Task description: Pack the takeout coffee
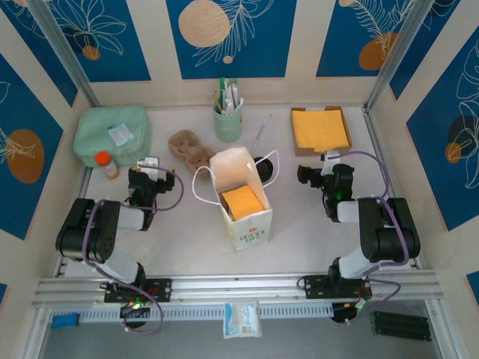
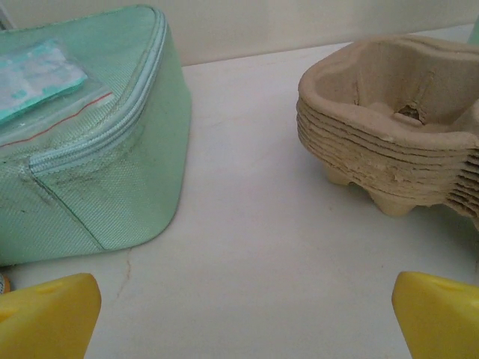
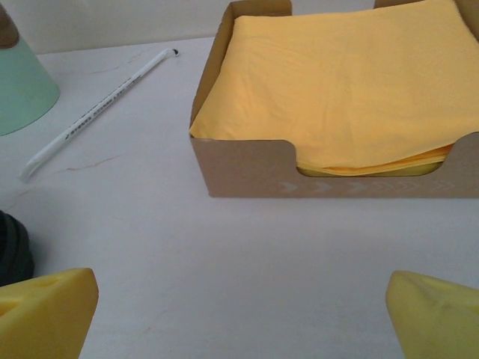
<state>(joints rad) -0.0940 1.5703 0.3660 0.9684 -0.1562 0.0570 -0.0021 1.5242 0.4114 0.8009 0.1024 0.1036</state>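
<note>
Left gripper (image 1: pixel 152 166) and right gripper (image 1: pixel 329 160) both spread wide, holding nothing. Takeout coffee (image 1: pixel 261 166) standing on the table just behind the white paper bag (image 1: pixel 251 228), half hidden by it, with little beyond the black lid on show; near the right gripper, well apart from the left. Likely ways to go wrong: catching the bag's handle loop or rim on the reach for the cup and tipping the light bag; squeezing the paper wall too hard and popping the lid; snagging the cup on the bag's mouth, already partly taken up by what looks like a yellow napkin (image 1: pixel 243 200). Also a risk: knocking the wrapped straw (image 3: pixel 97 111) lying just beyond the cup. Counted: one coffee, one bag, one mint-green cup of stirrers (image 1: pixel 227 121), one straw, one cardboard tray of yellow napkins (image 3: pixel 247 168), one nested stack of pulp carriers (image 2: pixel 389 149) with its layers too close to number, one green zip pouch (image 2: pixel 97 172), one orange-capped bottle (image 1: pixel 106 164), two grippers.
</note>
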